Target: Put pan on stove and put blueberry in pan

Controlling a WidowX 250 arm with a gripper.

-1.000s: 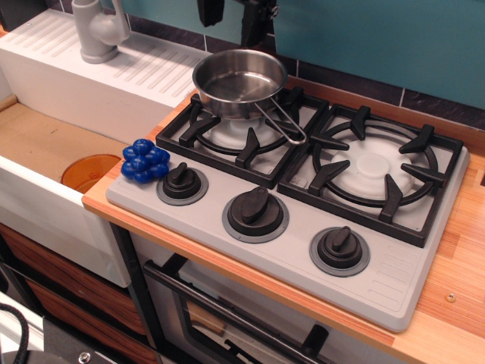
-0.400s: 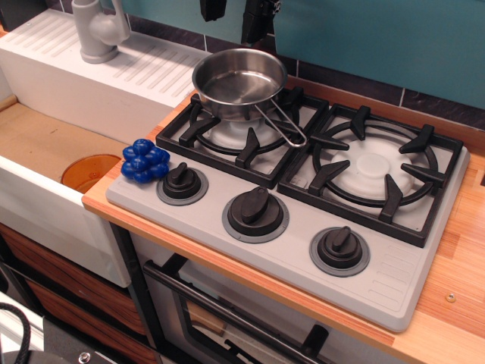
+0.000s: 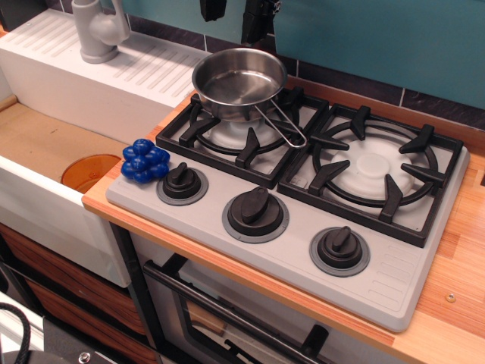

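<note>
Blueberry (image 3: 145, 161) is sitting at counter's front-left edge; gripper (image 3: 235, 15) hanging open, empty above pan (image 3: 239, 82); nudge risks dropping it.

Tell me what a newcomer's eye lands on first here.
First the blueberry, a glossy deep-blue cluster at the stove's front-left corner beside the leftmost knob. Next the shiny pan, empty, on the left burner's grate with its wire handle pointing toward the middle. The claw hangs dark at the top edge above the pan, mostly cropped.
</note>
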